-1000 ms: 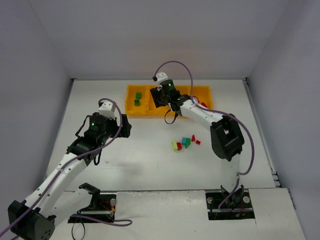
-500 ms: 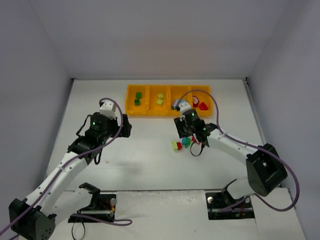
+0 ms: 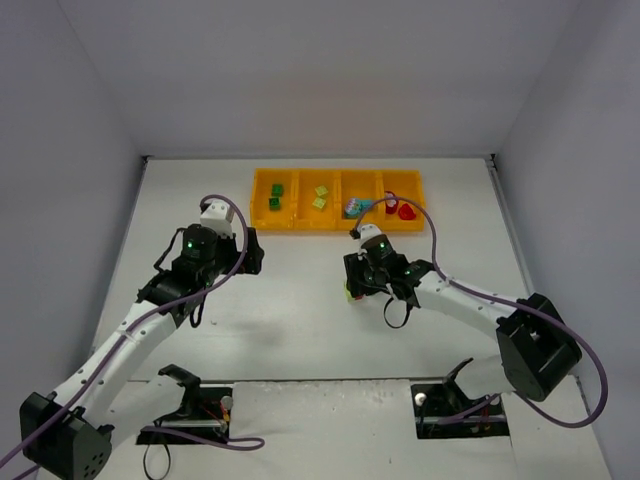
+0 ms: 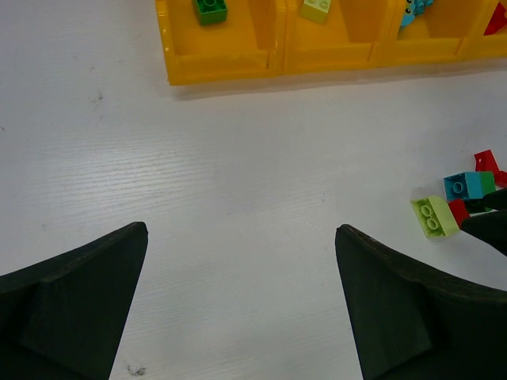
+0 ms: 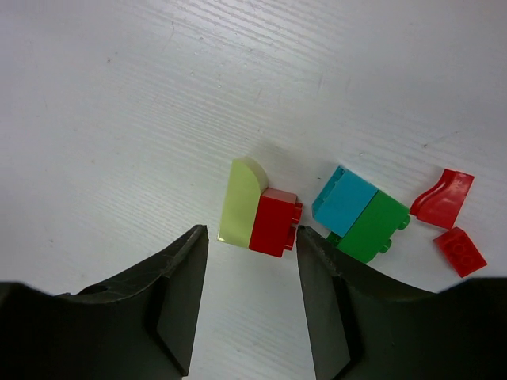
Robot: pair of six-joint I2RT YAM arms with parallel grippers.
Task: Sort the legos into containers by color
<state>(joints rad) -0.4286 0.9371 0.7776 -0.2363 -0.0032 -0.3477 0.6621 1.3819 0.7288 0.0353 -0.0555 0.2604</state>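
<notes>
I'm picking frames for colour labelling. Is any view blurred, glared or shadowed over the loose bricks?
Top external: even light, no glare, but the loose bricks are tiny, partly under the right gripper. Right wrist: sharp, colours clean, faint shadows only. Left wrist: sharp, bricks at the right edge; soft shadow along the tray.

The bench (image 3: 290, 330) is white, with thin lines and a few small dark marks. A pale grey left wall (image 3: 60, 150), back wall (image 3: 320, 70) and right wall (image 3: 585, 150) stand around it. The light is soft and even.
</notes>
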